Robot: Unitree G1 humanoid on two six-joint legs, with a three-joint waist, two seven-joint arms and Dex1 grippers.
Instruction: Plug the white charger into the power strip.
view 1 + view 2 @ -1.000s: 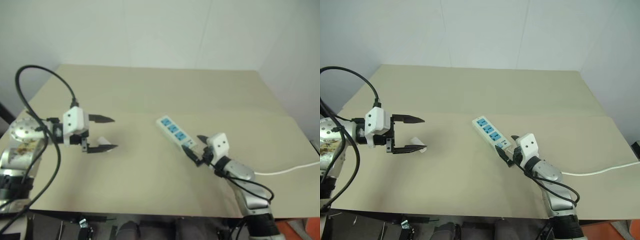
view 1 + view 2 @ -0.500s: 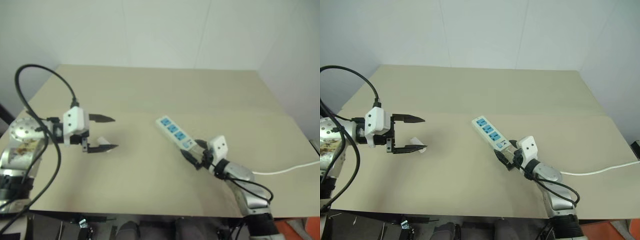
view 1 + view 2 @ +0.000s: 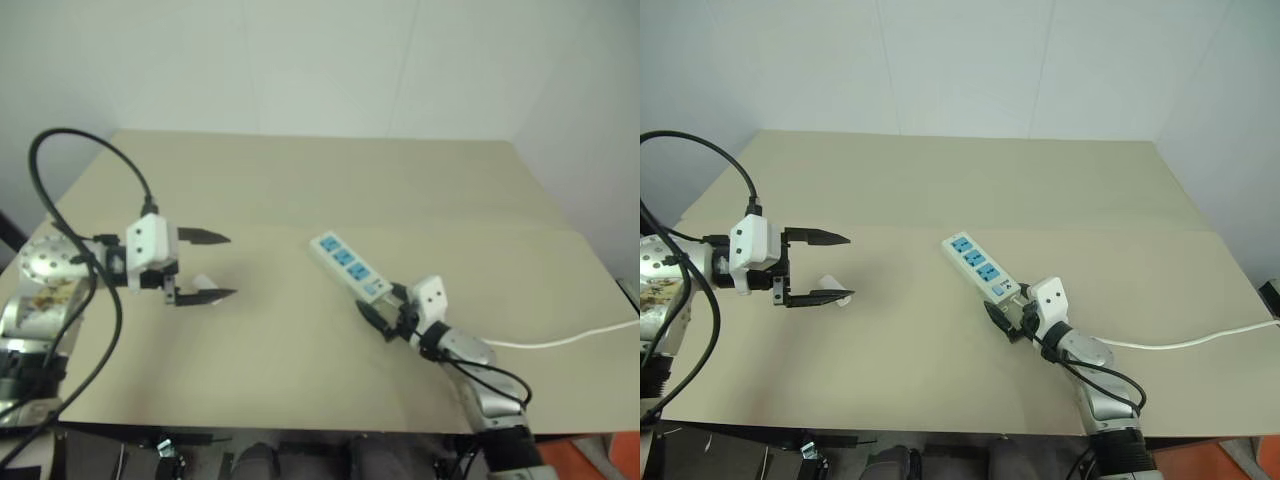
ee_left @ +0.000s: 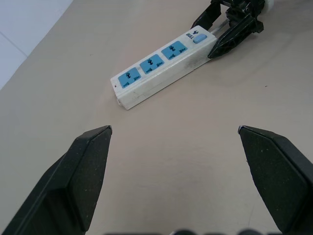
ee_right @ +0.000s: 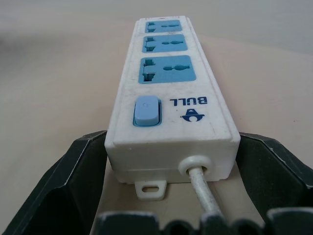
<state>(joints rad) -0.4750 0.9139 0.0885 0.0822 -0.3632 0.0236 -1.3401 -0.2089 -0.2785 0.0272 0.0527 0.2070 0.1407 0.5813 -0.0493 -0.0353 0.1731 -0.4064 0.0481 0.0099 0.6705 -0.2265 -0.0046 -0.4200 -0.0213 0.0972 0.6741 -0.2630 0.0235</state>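
Power strip (image 3: 978,267): lies slantwise, desk (image 3: 940,190) centre-right.
Right end effector (image 3: 1008,316): spread, straddling the strip's near switch end.
Left end effector (image 3: 830,268): spread, hovering far left.
White charger (image 3: 836,289): beside its near finger.

We count: one power strip (image 3: 979,266), three blue sockets, one white charger (image 3: 836,289), two grippers, one table (image 3: 940,180).

A plain beige table (image 3: 940,180) fills the middle of the frame, with a faint seam running across it. The power strip (image 3: 976,266) lies flat and slanted just right of centre, its thin white cord (image 3: 1200,340) trailing off toward the right edge. The white charger (image 3: 836,288) rests on the surface at centre left.
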